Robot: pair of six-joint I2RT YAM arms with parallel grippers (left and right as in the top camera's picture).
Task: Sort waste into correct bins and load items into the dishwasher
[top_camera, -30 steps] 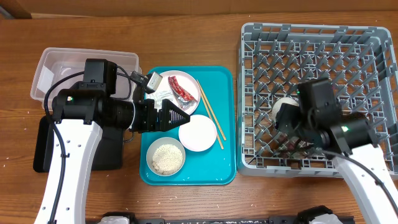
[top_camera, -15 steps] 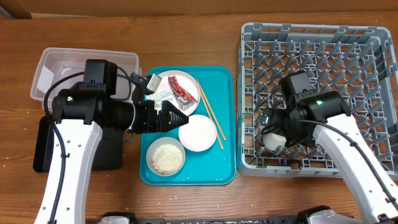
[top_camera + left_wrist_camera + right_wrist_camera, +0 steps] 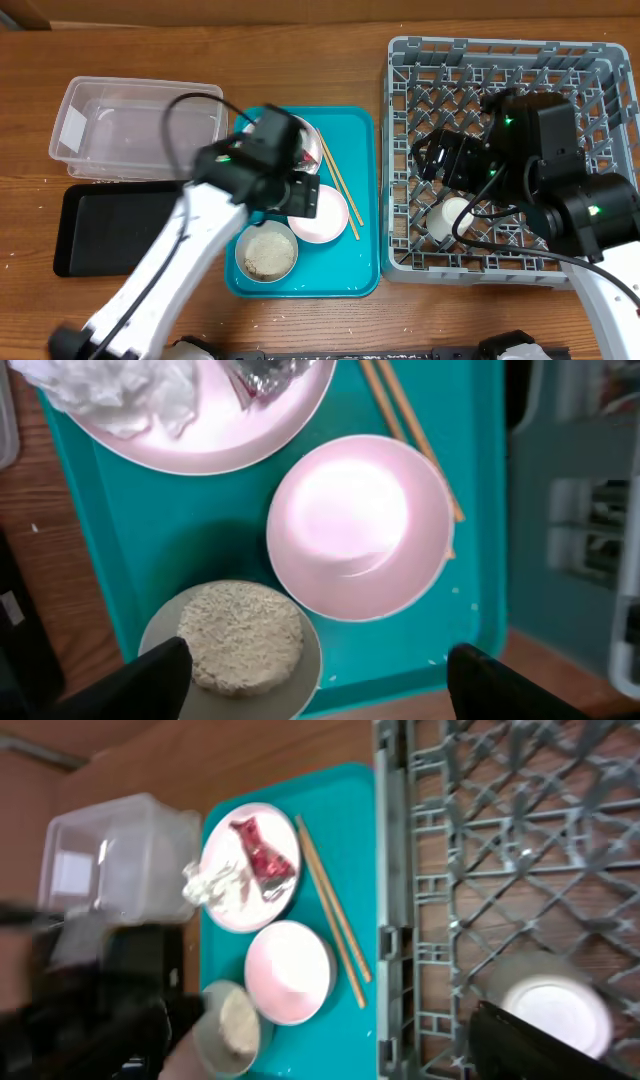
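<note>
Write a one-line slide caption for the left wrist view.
Open left gripper over empty white bowl and rice bowl on teal tray.

Left arm [image 3: 215, 215] slants across the teal tray [image 3: 362, 258] and hides most of the plate [image 3: 210, 445] from above. Left claw [image 3: 325, 678] is spread wide over the two bowls. Empty bowl [image 3: 355, 525] and rice bowl [image 3: 240, 635] sit just beside each other with the plate close behind, so it's tight between them. Chopsticks [image 3: 341, 195] lie against the empty bowl's right rim; the bare tray to their right allows a side approach. Clear tub [image 3: 130, 135]: open top, straight drop. Black tray [image 3: 100, 225]: open except its right end, which is under the arm. Rack [image 3: 397, 180]: right arm [image 3: 560, 160] hangs over the middle, cup [image 3: 455, 218] sits on the lattice near the front, and pegs [image 3: 450, 100] stand upright throughout; the back row is open. Narrow desk [image 3: 300, 60] strip between tray and rack.
</note>
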